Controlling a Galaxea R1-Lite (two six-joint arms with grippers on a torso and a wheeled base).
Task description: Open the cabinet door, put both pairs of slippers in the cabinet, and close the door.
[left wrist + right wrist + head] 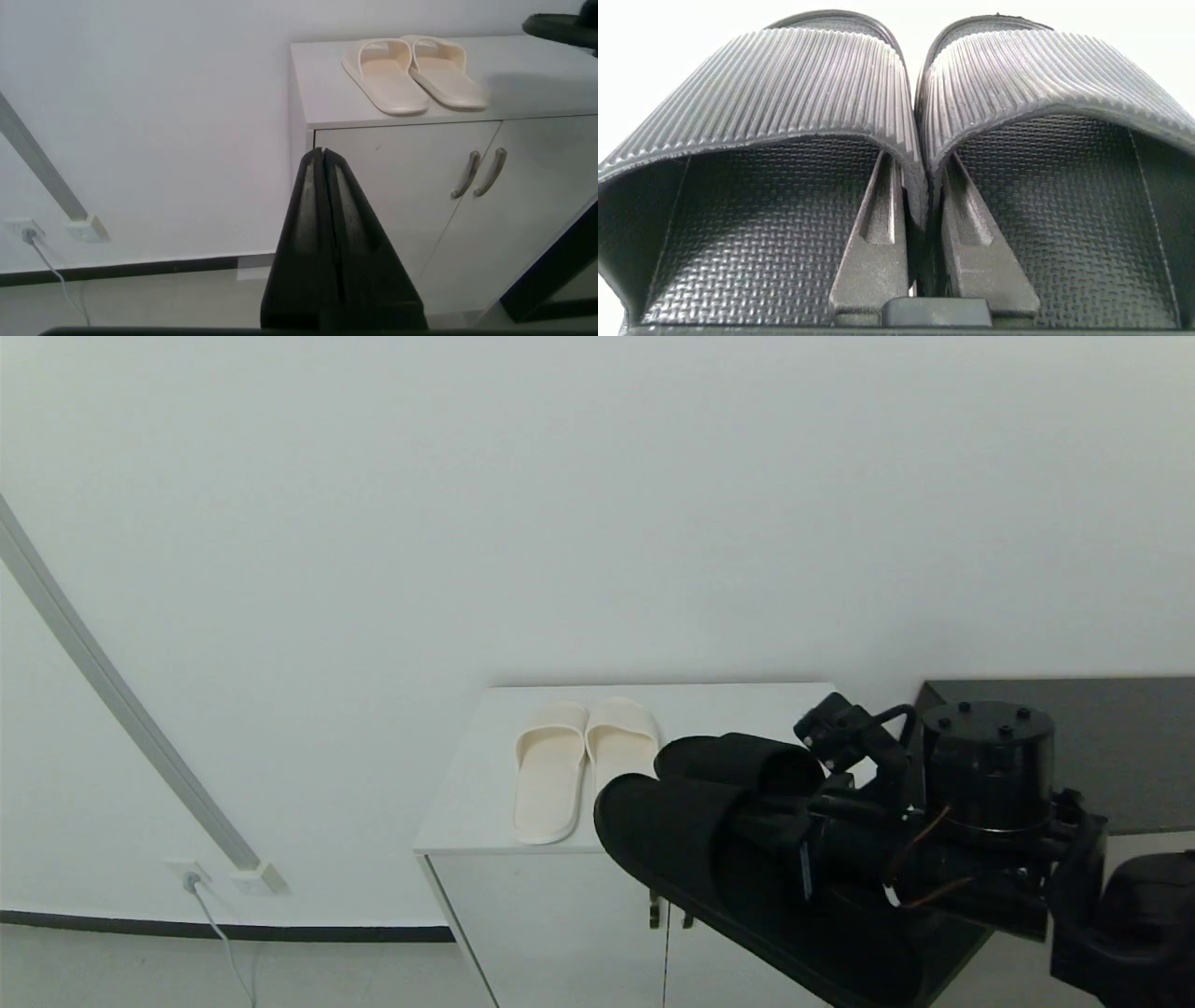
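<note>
A big plain white wall [597,504] stands behind everything. In front of it, at 6 o'clock in the head view, stands a white box-shaped cabinet [551,933] with two flat doors. Both doors are shut.

At 3 o'clock from the cabinet is a dark grey desk [1120,756]. A long grey strip [112,691] runs slanted down the wall, at 9 o'clock from the cabinet.

A pair of black ribbed rubber slippers [681,831] is up in the air, at 4 o'clock from the cabinet's top. Their toes point to 10 o'clock. The right pincer [920,173] is grasping them. One finger is inside each slipper, and the fingers [873,243] squeeze the two inner sides together.

A pair of cream smooth rubber slippers [579,765] lies flat on the cabinet's top. The two lie side by side and touch. Their toes point to 12 o'clock, at the wall. The black pair is at 4 o'clock from them, and its toes cover the heel of the nearer cream slipper.

The left pincer [323,163] is clenched, with nothing in it. It is well apart from the cabinet.

Two small metal bar handles [476,174] sit just beside each other where the doors meet.

A small white wall socket [187,873] with a thin cable is at 8 o'clock from the cabinet, near the floor.
</note>
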